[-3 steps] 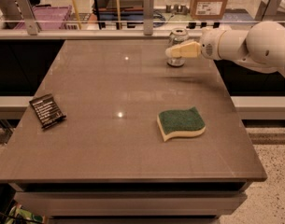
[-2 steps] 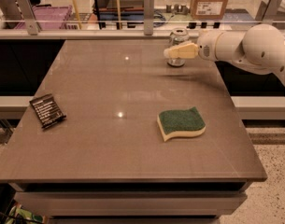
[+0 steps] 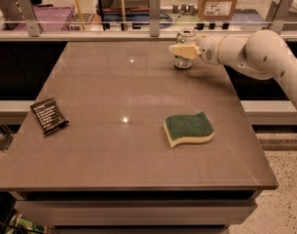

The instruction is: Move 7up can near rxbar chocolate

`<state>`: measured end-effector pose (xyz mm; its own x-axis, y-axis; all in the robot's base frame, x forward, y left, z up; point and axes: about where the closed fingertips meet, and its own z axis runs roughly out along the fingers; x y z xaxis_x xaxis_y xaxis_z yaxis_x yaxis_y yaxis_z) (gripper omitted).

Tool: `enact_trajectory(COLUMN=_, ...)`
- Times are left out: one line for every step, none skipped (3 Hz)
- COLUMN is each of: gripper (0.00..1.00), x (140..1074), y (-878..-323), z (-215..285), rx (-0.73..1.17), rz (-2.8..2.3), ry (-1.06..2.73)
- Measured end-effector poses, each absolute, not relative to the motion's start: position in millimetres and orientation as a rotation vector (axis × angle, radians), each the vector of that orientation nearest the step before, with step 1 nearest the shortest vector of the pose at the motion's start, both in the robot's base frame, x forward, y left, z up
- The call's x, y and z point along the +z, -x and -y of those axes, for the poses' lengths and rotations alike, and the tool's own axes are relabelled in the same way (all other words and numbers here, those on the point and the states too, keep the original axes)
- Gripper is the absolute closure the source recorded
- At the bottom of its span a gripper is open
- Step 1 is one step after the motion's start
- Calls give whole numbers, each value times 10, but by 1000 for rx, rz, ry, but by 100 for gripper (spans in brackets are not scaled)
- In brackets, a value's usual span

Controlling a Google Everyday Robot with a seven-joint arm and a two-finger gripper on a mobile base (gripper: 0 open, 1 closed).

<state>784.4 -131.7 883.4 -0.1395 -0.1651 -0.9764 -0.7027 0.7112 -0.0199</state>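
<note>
The 7up can point(image 3: 186, 35), small and silvery, stands upright near the back right of the table. My gripper point(image 3: 183, 50), cream-coloured on a white arm point(image 3: 245, 50) coming from the right, is at the can's mid-height and covers its front middle. The can's top and base still show. The rxbar chocolate point(image 3: 49, 116), a flat black wrapper with white text, lies near the table's left edge, far from the can.
A green-and-yellow sponge point(image 3: 189, 128) lies right of the table's point(image 3: 114, 155) middle. A rail with posts point(image 3: 154, 9) runs along the back edge. Boxes and shelves stand behind it.
My gripper has shifted slightly left, further across the can. The can, bar and sponge have not moved.
</note>
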Motion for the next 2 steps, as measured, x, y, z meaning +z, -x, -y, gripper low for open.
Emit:
enact_trajectory(gripper=71, x=8822, y=-7853, z=1277, rx=545, rz=-1676, ry=709)
enact_trajectory(gripper=93, x=8816, y=-7856, z=1251, rx=548, rz=-1676, ry=711)
